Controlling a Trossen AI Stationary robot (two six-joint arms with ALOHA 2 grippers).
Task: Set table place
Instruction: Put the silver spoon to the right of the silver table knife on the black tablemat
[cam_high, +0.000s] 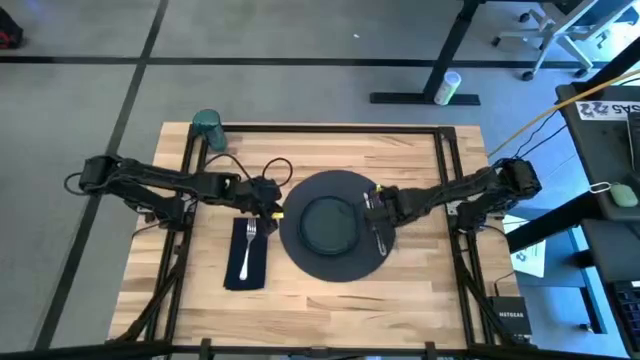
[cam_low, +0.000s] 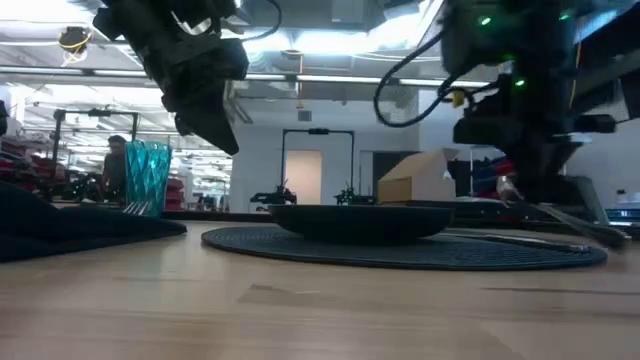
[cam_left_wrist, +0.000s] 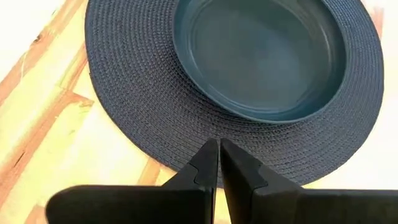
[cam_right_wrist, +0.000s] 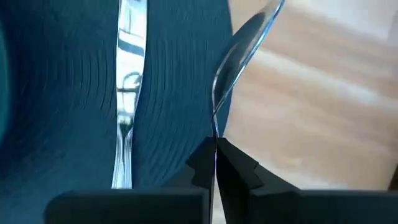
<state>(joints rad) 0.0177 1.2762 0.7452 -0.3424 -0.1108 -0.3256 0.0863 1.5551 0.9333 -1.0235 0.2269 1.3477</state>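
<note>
Spoon (cam_right_wrist: 239, 56), pinched in right gripper (cam_right_wrist: 216, 163): to be lowered flat beside knife (cam_right_wrist: 127, 93). Left gripper (cam_left_wrist: 219, 163), pressed together, idle beside charger (cam_left_wrist: 124, 106).

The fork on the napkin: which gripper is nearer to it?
Left. The left gripper hovers shut just beside the fork, between the napkin and the charger. The right gripper is across the plate, holding the spoon.

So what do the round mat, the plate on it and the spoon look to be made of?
Mat: apparently woven fibre, matte, with concentric ribbed rings. Plate: likely glazed ceramic, smooth with a soft sheen. Spoon, pinched in the right gripper: polished metal, with mirror-like reflections.
</note>
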